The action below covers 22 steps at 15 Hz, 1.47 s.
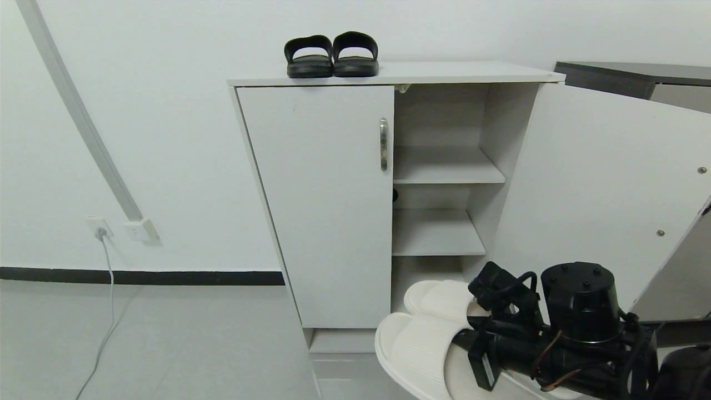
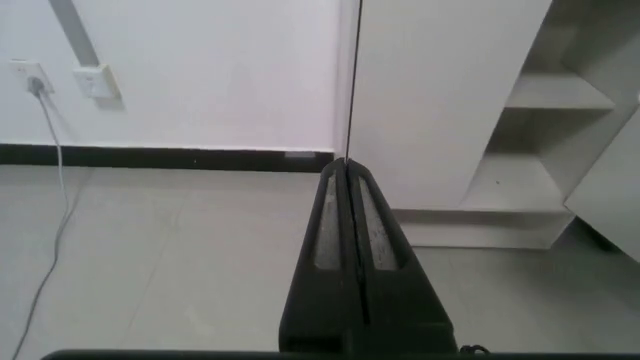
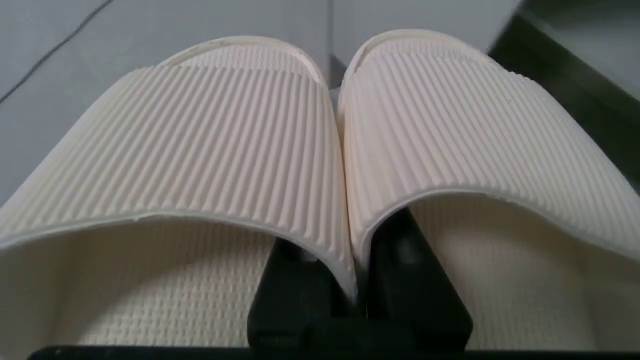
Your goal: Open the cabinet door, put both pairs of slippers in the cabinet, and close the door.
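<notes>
**Operator:** Where are the white slippers sitting?

**Observer:** Your right pincer point(image 3: 358, 280) is holding the white slippers point(image 1: 427, 333) as a pair, side by side. Its fingers are pinching the two inner edges together. The pair is hanging low in front of the open right half of the cabinet point(image 1: 439, 114), at the height of the lowest compartment. Whether the front tips are already inside, I cannot tell.

**Operator:** And the doors?

**Observer:** The right door point(image 1: 600, 189) is standing wide open, so you are seeing the upper shelf point(image 1: 444, 166) and the lower shelf point(image 1: 433, 233) inside. The left door point(image 1: 322, 205) is sitting shut, with its metal handle point(image 1: 383, 144) at the inner edge.

**Operator:** The other pair?

**Observer:** The black slippers point(image 1: 331, 54) are resting on the cabinet top point(image 1: 472, 71), touching each other, just above the shut door.

**Operator:** My left arm?

**Observer:** Your left pincer point(image 2: 348, 190) is pressing its fingers flat together and is gripping nothing. It is hovering above the floor point(image 1: 139, 339), facing the wall and the cabinet.

**Operator:** Anything else nearby?

**Observer:** A wall socket point(image 1: 99, 228) is sitting well to the left of the cabinet, and a cable point(image 1: 105, 311) is hanging from it down to the floor.
</notes>
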Motion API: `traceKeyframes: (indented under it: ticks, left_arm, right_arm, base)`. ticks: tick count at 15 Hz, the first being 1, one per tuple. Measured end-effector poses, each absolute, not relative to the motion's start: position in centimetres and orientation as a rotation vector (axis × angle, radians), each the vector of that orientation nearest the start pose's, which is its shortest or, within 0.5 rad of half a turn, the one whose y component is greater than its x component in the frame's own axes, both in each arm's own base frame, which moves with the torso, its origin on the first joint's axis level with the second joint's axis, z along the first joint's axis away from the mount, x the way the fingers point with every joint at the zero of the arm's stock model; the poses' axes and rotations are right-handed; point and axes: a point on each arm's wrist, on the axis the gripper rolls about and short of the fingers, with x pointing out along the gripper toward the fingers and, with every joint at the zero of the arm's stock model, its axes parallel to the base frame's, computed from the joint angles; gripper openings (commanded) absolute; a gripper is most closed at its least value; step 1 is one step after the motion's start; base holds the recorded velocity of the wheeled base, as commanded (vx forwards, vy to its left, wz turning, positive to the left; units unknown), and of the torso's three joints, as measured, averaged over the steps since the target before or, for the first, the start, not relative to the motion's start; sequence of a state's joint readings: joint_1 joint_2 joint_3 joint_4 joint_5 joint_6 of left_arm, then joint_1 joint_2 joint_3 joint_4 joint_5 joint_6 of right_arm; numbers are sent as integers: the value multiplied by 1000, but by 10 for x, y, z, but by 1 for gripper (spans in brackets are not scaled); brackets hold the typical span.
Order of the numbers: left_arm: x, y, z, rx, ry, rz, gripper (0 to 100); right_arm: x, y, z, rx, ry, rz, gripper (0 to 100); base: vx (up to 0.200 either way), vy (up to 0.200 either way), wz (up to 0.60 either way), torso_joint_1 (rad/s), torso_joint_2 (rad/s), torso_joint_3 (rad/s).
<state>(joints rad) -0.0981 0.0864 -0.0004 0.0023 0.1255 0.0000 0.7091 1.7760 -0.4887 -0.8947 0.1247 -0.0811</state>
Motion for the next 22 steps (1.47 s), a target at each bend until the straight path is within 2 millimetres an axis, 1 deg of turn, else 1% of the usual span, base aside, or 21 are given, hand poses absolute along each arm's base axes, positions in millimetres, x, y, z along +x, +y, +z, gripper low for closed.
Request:
traceKeyframes:
  ticks: [2, 4, 5, 7, 9, 11, 14, 16, 18, 22]
  left_arm:
    - [-16, 4, 77, 19, 86, 15, 0]
    - [-16, 4, 77, 17, 85, 17, 0]
    - [-17, 4, 77, 18, 83, 31, 0]
    - [-18, 3, 76, 29, 63, 96, 0]
    - [-21, 2, 76, 33, 32, 72, 0]
    - [-22, 0, 75, 37, 16, 14, 0]
    - [-23, 0, 75, 34, 7, 6, 0]
    - [-23, 0, 75, 32, 5, 7, 0]
    - [-23, 0, 75, 32, 3, 7, 0]
    - [-23, 0, 75, 32, 2, 7, 0]
  right_arm:
    - [220, 194, 109, -149, 352, 700, 0]
    - [236, 214, 112, -76, 327, 536, 0]
    - [242, 222, 110, -66, 318, 461, 0]
    - [253, 236, 105, -56, 304, 396, 0]
    - [258, 242, 100, -53, 308, 373, 0]
    - [265, 247, 99, -36, 289, 295, 0]
    - [278, 260, 95, -36, 248, 163, 0]
    - [290, 272, 93, -16, 204, 34, 0]
    - [301, 279, 87, 12, 191, -27, 0]
    - [316, 272, 76, 2, 206, -71, 0]
  base:
    - [0, 0, 0, 0, 0, 0]
    - [0, 0, 0, 0, 0, 0]
    - [0, 0, 0, 0, 0, 0]
    - [0, 0, 0, 0, 0, 0]
    - [0, 0, 0, 0, 0, 0]
    - [0, 0, 0, 0, 0, 0]
    - [0, 0, 0, 0, 0, 0]
    - [0, 0, 0, 0, 0, 0]
    - [0, -200, 0, 2, 2, 5]
    - [0, -200, 0, 5, 4, 4]
